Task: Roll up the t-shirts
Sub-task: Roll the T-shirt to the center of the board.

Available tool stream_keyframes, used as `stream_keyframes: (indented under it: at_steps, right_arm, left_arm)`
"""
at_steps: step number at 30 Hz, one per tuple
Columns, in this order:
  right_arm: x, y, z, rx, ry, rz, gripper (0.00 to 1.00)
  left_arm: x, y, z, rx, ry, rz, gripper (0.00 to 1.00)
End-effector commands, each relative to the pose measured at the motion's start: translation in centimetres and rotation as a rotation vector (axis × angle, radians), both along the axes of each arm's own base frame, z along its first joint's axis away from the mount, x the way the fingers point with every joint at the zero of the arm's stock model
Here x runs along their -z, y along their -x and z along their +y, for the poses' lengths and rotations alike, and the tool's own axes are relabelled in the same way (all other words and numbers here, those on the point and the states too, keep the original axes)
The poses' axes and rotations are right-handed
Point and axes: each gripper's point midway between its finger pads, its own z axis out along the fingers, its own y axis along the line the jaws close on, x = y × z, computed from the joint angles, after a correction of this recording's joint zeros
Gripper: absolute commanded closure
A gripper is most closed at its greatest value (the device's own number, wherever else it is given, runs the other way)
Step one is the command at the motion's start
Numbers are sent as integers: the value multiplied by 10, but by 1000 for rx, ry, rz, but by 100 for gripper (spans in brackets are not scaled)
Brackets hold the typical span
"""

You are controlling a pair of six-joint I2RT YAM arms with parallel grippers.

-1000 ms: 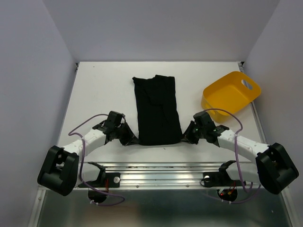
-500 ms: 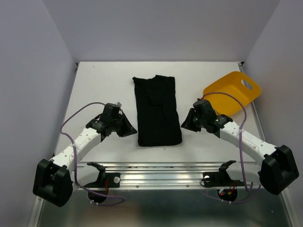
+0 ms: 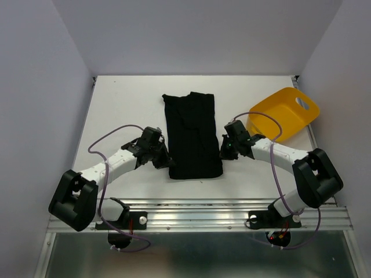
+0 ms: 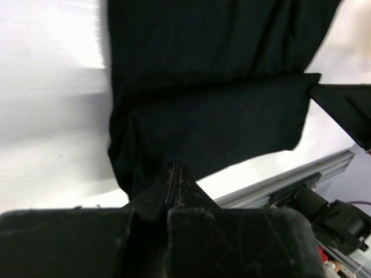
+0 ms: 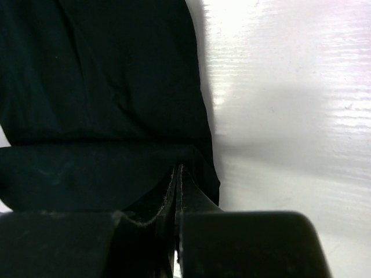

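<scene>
One black t-shirt [image 3: 193,136], folded to a long strip, lies at the middle of the white table [image 3: 122,110], its length running away from the arm bases.

Overhead view:
- I find the left gripper [image 3: 165,163] at the strip's near left corner.
- The right gripper [image 3: 224,152] sits at the strip's right edge, a little farther up. Both meet the cloth.
- One yellow tub [image 3: 284,113] stands far right, apart from the shirt, with the right arm [image 3: 272,153] crossing just in front of it.
- One metal rail [image 3: 203,209] runs along the near edge.
- From up here I cannot see how the jaws stand.

Left wrist view:
- The fingers [image 4: 153,197] are pressed together, tips against the shirt's near hem.
- A band of cloth lies doubled over the strip there, which the overhead view does not show.
- I cannot tell whether cloth is nipped between them.
- The other gripper's black tip shows at the band's far end, with the rail below it.

Right wrist view:
- The fingers [image 5: 194,200] are likewise together, tips at the shirt's edge beside the same doubled band.
- Bare table lies to the right.

Only the overhead view shows the tub.
</scene>
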Motion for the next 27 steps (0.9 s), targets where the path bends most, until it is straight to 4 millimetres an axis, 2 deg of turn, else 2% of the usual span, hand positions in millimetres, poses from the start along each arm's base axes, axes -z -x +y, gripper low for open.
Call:
stream_keyframes:
  at_steps: [1,3,6,19,22,25,27]
  right_arm:
    - [4,-10,12,-43,-35,-38,99]
    - [18,-1,7,-33,-24,-4,99]
    - [28,12,6,-30,-33,23,99]
    - [33,52,17,-26,13,46,99]
    - [31,61,21,14,-6,44,99]
    - [30,75,36,13,-41,49,99]
    - [26,85,55,-19,-68,45,99]
  left_arm:
    - [19,2,7,-4,-47,10,100]
    - [31,9,12,2,-73,39,100]
    - [43,14,18,10,-113,66,100]
    - [58,4,40,1,-261,90,100]
    - [65,-11,52,-50,-267,93,100]
    - [64,-39,66,-120,-266,72,100]
    - [60,-59,68,-130,-276,55,100]
